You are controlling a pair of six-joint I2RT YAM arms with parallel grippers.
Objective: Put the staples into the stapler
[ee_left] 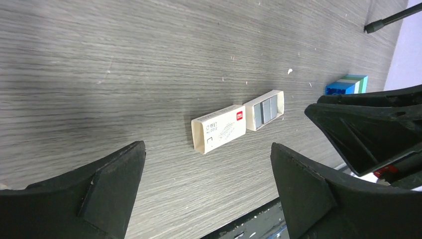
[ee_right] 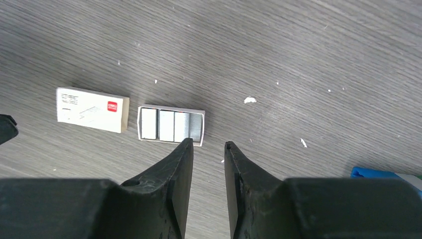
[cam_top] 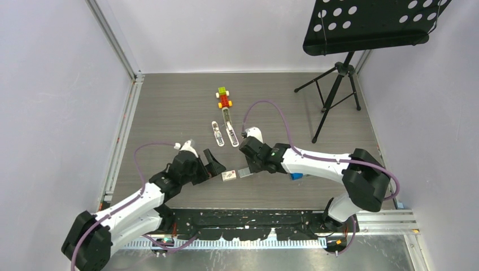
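Your silvery-grey staple strips [ee_right: 171, 124] likely feel light, slick, brittle: pinch the long sides. Left pincer [ee_left: 207, 145] gapes empty; right pincer [ee_right: 208, 143] slightly parted, empty.

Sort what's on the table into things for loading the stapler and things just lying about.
For the job:
staples
white carton
stapler

Lying about:
blue-green box
coloured block toy
small white piece
music stand
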